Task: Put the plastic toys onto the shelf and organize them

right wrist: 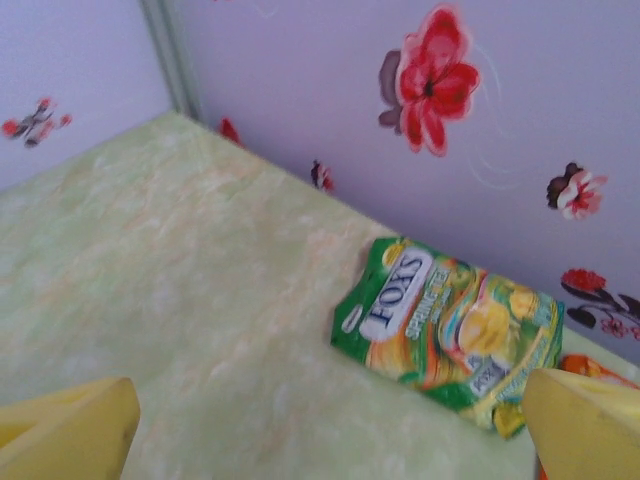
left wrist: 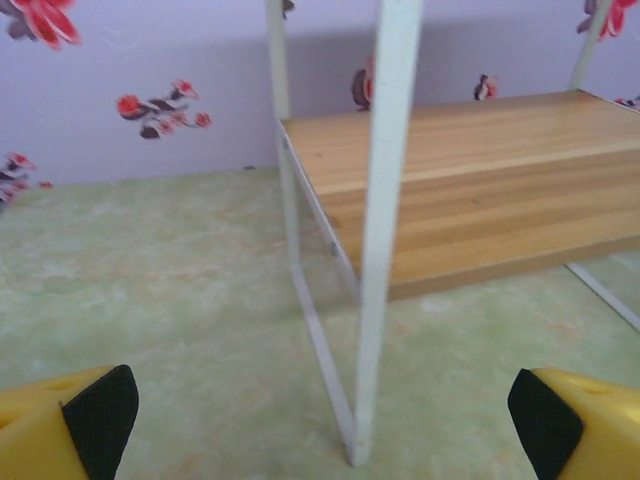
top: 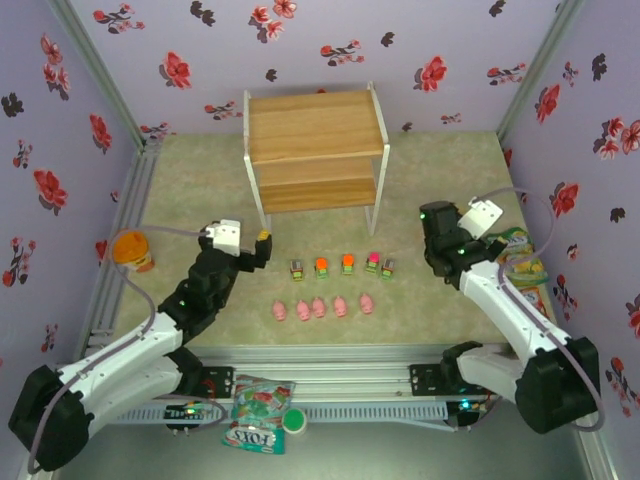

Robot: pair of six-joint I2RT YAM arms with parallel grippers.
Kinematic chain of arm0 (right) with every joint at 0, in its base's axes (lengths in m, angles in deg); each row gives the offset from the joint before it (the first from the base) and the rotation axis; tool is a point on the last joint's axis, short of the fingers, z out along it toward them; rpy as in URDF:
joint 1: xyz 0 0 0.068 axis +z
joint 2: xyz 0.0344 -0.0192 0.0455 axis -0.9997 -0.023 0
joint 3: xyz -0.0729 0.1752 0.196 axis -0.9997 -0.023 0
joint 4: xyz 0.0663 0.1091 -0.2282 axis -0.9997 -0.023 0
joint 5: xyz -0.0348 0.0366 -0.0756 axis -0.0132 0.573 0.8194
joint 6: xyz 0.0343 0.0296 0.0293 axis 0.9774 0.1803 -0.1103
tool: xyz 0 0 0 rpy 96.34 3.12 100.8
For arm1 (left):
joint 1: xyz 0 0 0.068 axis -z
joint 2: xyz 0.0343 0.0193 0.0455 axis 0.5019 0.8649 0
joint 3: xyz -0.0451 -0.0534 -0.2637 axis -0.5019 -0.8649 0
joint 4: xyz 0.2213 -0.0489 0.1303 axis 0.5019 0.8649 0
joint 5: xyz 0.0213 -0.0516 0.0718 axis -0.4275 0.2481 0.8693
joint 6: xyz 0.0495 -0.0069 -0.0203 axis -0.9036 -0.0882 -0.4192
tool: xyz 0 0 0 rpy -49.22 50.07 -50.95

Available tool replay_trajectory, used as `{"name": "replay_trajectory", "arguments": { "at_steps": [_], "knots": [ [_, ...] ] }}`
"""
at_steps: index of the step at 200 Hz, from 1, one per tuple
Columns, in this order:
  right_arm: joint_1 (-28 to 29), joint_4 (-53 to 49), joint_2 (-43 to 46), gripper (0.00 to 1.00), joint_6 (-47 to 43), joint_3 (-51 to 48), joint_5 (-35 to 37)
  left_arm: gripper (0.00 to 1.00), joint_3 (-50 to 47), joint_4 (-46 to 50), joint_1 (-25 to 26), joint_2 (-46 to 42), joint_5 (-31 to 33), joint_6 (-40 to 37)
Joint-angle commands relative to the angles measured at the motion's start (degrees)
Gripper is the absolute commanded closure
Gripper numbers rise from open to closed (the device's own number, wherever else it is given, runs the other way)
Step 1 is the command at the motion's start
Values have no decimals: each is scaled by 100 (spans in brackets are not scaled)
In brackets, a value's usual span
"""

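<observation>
Orange-lidded jar (top: 133, 250) far left. Left gripper (left wrist: 320, 425) gapes wide, holding nothing, facing the shelf (top: 315, 130). In front of the shelf: five cars (top: 321, 266) in a row, five pink pigs (top: 319, 307) nearer. Right gripper (right wrist: 330, 430) gapes wide near one candy bag (right wrist: 450, 335)

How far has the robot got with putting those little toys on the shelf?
Nothing looks done yet: both boards of the shelf look bare. Nothing is in hand either: the left gripper is open, facing the shelf's front leg, and the right gripper is open near a candy bag. Left to do: all five cars and five pink pigs, lined up in two rows before the shelf.
</observation>
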Motion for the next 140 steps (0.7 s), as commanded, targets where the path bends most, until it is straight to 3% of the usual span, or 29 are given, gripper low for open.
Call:
{"name": "replay_trajectory", "arguments": {
  "at_steps": [1,24,53,109,140],
  "knots": [
    [903,-1391,122,1,879,153,446,1,143,759,234,-70,293,580],
    [2061,-1901,152,1,1183,251,770,0,308,1376,340,-77,420,1183],
    [3600,-2128,238,1,1288,125,1177,0,147,1356,509,-35,106,1359],
    [5492,-2420,-101,1,1869,22,693,0,424,1510,584,622,132,1575],
    [6170,-2046,-512,1,2552,-192,337,4,767,1626,677,1259,136,1614]
  ]
}}
